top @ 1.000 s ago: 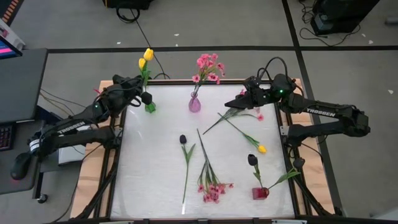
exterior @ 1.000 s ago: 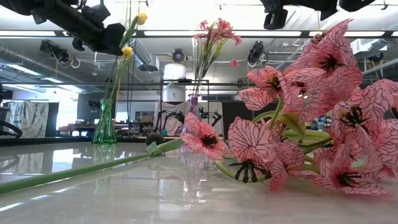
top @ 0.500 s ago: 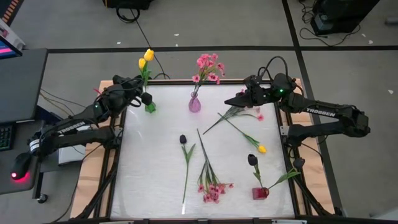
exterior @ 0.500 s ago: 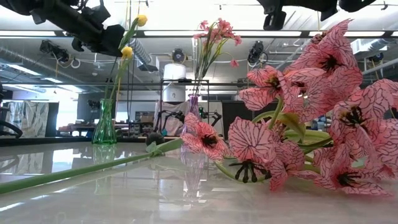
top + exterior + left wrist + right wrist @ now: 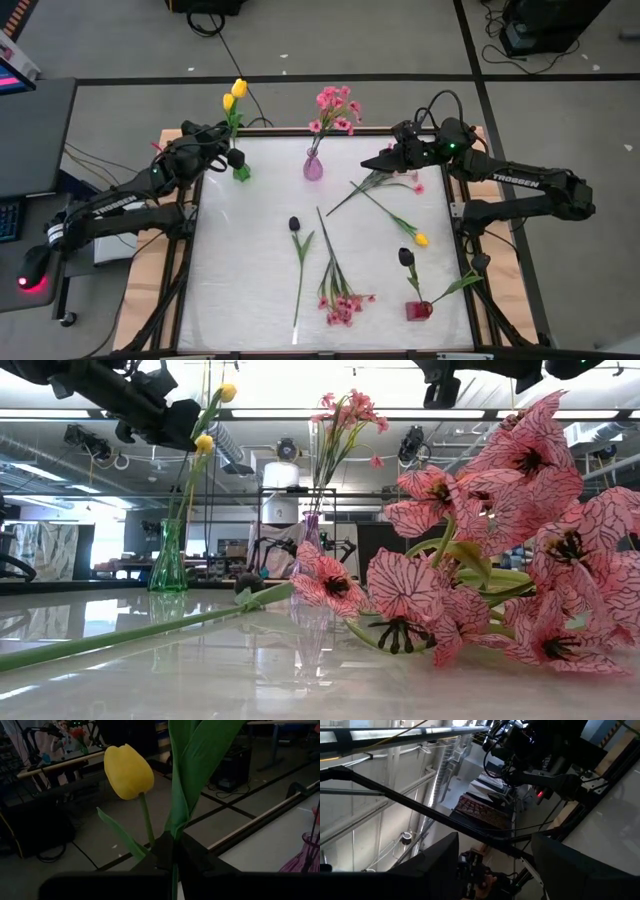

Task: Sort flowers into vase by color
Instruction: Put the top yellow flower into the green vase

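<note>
- Yellow tulips (image 5: 234,96) are seen standing in the green vase (image 5: 241,171) at the table's far left corner; one stem is clamped in the left gripper (image 5: 234,157), whose fingers are pressed together on it well above the vase mouth.
- In the left wrist view a yellow bloom (image 5: 128,772) and broad green leaves (image 5: 190,770) are seen rising right in front of that gripper's dark fingers (image 5: 195,857).
- Right of the green vase, along the same far edge, a purple vase (image 5: 313,166) is found holding a spray of pink blossoms (image 5: 335,108).
- Further right of the purple vase, a loose pink spray (image 5: 385,181) is laid on the white table (image 5: 240,270), its stem running toward the table's middle.
- The right gripper (image 5: 377,162) is held high above this loose spray's blossom end with its fingers spread apart; nothing is seen gripped between them.
- Nearer the front than the loose spray, a single yellow tulip (image 5: 421,239) is laid flat with its stem pointing back toward the purple vase.
- A red vase (image 5: 418,310) is placed at the front right corner, well apart from the green vase, with a dark tulip (image 5: 406,257) standing in it and a green leaf hanging out to one side.
- A second dark tulip (image 5: 294,224) is laid flat around the table's middle, in front of the purple vase, its stem running toward the front edge.
- Beside that stem another pink spray (image 5: 340,303) is laid, blossoms toward the front edge; in the low view these blossoms (image 5: 500,540) fill the foreground.
</note>
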Robot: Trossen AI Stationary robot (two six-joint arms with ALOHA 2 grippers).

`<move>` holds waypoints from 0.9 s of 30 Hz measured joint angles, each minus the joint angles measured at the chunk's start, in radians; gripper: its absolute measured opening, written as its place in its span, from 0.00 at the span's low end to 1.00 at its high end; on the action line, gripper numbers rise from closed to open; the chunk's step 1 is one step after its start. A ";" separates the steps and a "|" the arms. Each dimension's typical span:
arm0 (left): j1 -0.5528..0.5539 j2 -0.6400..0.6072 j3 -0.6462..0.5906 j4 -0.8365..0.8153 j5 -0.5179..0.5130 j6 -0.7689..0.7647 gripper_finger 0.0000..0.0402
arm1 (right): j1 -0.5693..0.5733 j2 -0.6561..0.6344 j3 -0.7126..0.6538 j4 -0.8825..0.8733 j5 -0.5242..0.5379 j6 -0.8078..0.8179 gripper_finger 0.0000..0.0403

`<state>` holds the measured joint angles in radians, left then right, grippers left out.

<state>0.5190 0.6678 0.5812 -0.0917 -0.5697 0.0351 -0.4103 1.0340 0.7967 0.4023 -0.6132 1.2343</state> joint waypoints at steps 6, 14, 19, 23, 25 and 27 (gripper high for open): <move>0.000 0.000 0.000 0.000 0.000 0.000 0.05 | 0.000 0.000 0.000 0.000 0.000 0.000 0.64; 0.000 0.000 0.000 0.001 0.000 0.000 0.05 | 0.000 0.000 0.000 0.000 0.000 0.001 0.64; 0.000 -0.008 0.000 -0.003 0.008 0.001 0.05 | 0.000 0.000 0.000 0.000 0.000 0.001 0.64; 0.000 -0.010 0.001 -0.005 0.009 0.009 0.05 | 0.000 0.000 0.000 0.000 0.000 0.001 0.64; 0.000 -0.014 0.001 -0.007 0.011 0.007 0.05 | 0.000 0.000 0.000 0.000 0.000 0.001 0.64; 0.000 -0.023 0.001 -0.007 0.011 0.006 0.05 | 0.000 0.000 0.000 0.000 0.000 0.001 0.64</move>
<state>0.5186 0.6451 0.5823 -0.0990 -0.5587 0.0411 -0.4103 1.0340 0.7967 0.4019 -0.6134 1.2354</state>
